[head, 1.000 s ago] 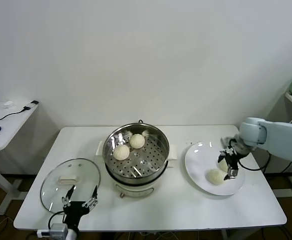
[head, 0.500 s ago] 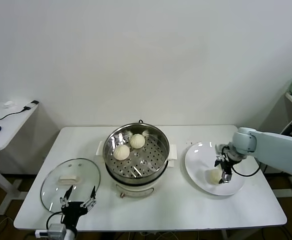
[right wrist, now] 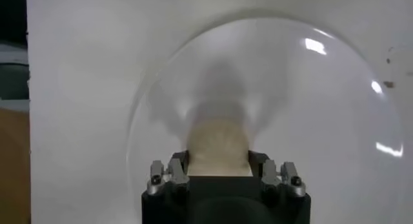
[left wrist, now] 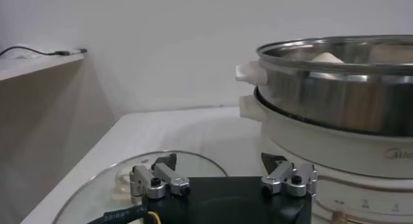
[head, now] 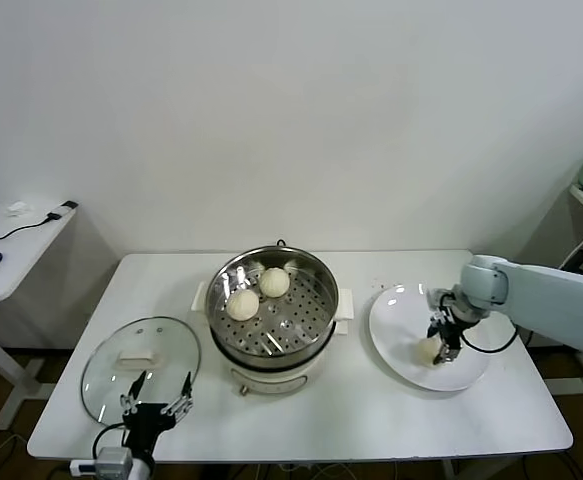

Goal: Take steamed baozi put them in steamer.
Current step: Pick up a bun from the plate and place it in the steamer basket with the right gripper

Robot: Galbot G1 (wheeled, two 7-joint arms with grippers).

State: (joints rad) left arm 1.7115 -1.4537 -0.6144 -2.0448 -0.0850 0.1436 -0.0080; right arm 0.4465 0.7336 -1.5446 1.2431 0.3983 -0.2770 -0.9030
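Steel steamer (head: 272, 303), centre frame, already holds two baozi (head: 242, 304). Right gripper (head: 438, 340) has its fingers closed on a third bun (right wrist: 217, 145) on the plate (head: 396, 312), centre right. Left gripper (head: 156, 407), lower left, hangs spread and idle.

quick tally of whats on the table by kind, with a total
baozi: 4, two in the steamer, two on the plate, one of them in the right pincer
steamer: 1
white plate: 1
glass lid: 1
total: 7
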